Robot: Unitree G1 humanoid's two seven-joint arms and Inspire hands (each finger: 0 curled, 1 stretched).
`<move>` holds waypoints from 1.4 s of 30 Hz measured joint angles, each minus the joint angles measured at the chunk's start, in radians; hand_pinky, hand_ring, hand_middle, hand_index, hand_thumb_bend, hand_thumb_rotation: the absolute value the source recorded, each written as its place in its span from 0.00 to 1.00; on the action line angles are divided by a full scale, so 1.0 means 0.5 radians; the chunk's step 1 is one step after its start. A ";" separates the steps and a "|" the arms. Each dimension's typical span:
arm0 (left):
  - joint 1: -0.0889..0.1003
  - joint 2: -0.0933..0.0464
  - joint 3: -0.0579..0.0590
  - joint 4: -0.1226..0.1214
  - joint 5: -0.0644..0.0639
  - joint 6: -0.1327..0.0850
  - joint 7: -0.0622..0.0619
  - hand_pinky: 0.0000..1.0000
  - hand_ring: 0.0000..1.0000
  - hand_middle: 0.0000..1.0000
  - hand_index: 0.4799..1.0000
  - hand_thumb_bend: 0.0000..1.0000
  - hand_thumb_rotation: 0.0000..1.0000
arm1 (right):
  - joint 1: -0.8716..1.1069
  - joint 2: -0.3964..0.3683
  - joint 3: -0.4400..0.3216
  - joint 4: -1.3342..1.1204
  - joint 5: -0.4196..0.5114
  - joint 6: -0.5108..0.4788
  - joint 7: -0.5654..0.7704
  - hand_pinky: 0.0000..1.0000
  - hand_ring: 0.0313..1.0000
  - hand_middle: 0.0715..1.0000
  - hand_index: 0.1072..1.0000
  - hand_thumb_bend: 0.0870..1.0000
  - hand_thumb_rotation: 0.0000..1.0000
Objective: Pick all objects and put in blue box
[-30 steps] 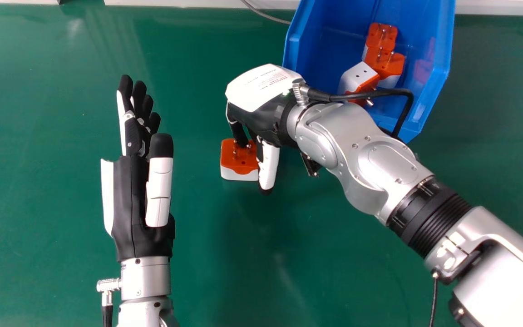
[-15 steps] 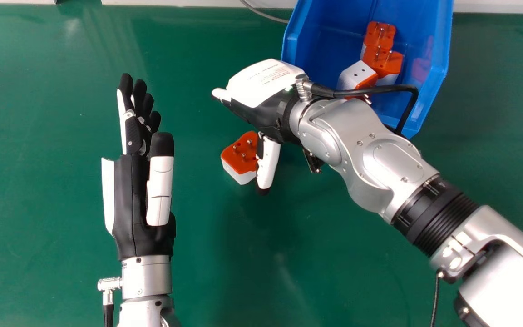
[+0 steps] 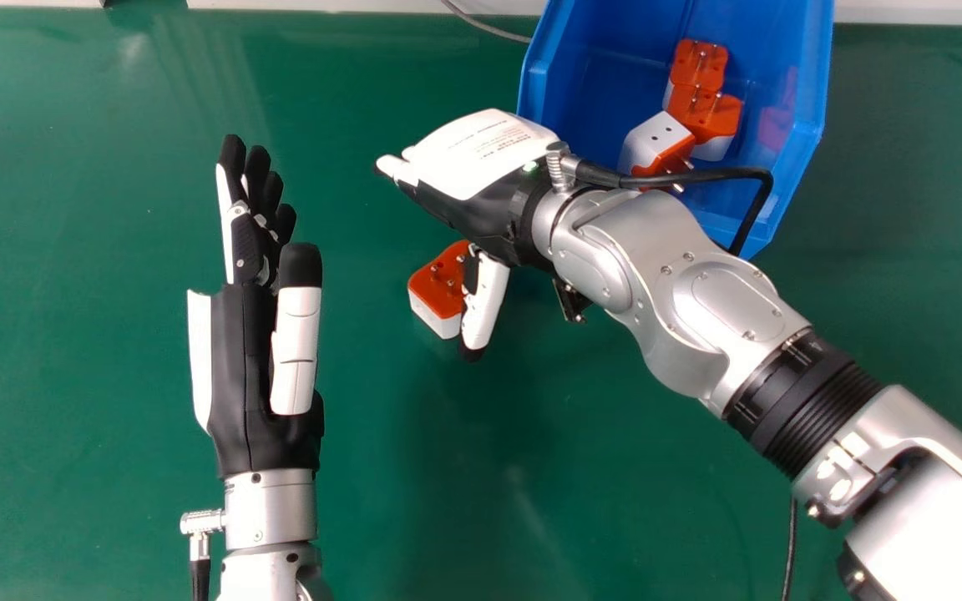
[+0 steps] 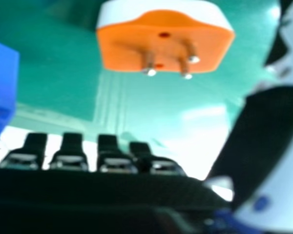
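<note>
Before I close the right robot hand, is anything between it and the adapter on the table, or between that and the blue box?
Nothing visible separates the right robot hand from the adapter. Toward the blue box, only the hand itself and the box's wall intervene.

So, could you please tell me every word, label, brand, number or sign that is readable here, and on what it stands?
Right robot hand: lines of print on its back, too small to read.
Plug outside the blue box: no readable text.
Plugs inside it: none readable.
So nothing can be quoted.
</note>
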 measured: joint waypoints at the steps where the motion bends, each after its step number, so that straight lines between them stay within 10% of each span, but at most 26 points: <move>1: 0.000 0.000 0.000 0.000 0.000 0.000 0.000 1.00 1.00 1.00 1.00 0.80 0.90 | -0.001 0.004 0.002 0.018 0.000 -0.010 -0.004 0.98 0.99 0.99 0.99 0.99 0.29; 25: 0.001 0.000 -0.005 0.000 -0.079 -0.003 -0.066 1.00 1.00 1.00 1.00 0.80 0.88 | -0.271 0.319 0.097 1.165 0.064 -0.298 -0.313 0.99 1.00 1.00 1.00 1.00 0.23; 42: 0.001 0.000 -0.005 -0.003 -0.077 -0.002 -0.076 1.00 1.00 1.00 1.00 0.80 0.88 | -0.211 0.272 0.134 1.189 0.069 -0.544 -0.742 0.87 0.90 0.93 0.94 0.92 0.17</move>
